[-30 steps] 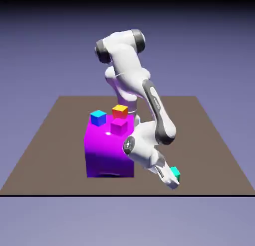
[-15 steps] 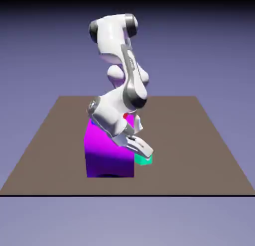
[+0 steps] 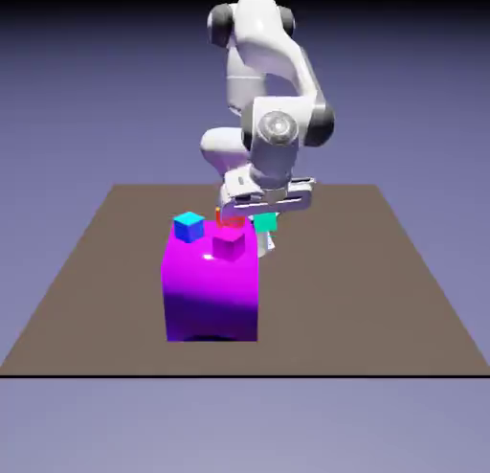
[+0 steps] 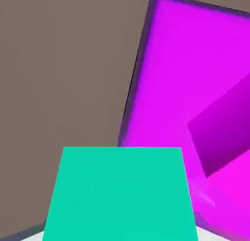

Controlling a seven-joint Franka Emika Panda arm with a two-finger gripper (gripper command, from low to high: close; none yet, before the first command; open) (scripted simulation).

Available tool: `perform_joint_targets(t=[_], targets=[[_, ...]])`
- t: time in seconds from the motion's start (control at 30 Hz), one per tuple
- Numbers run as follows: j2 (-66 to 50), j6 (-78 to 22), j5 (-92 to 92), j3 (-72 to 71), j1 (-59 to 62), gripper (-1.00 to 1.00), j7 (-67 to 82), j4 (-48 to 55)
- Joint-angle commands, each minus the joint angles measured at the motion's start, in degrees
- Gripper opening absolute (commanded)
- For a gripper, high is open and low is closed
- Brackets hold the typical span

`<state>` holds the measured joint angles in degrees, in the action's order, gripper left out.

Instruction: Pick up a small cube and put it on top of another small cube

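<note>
The small teal-green cube [image 3: 265, 222] is held by the gripper [image 3: 265, 214], its jaws being closed on it. In the exterior view, the cube is seen at between one and two o'clock from the centre of the big magenta block [image 3: 211, 294], which is placed on the table [image 3: 373, 289]. On this block, the small blue cube [image 3: 189, 227] is found toward eleven o'clock, and the small magenta cube [image 3: 229, 243] toward one o'clock. At twelve o'clock from the latter, an orange-red cube [image 3: 231, 219] is partly hidden by the gripper. In the hand view, the big block is shown at one o'clock from the held cube.
</note>
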<state>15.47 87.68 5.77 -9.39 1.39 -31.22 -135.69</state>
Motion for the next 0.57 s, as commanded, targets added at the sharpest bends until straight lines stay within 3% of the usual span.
perform_joint_targets(t=[0.0,0.17,0.4,0.43,0.53], targets=[[1.69,-1.82,2.25,1.37,-2.08,-1.00,2.13,-0.93],[9.40,-10.27,12.56,7.88,-12.46,-1.00,11.88,-5.67],[11.18,-1.70,15.56,10.23,-12.85,-1.00,10.63,-16.75],[11.18,-1.70,15.56,10.23,-12.85,1.00,10.63,-16.76],[10.37,-5.11,14.70,9.42,-13.31,1.00,11.01,-12.61]])
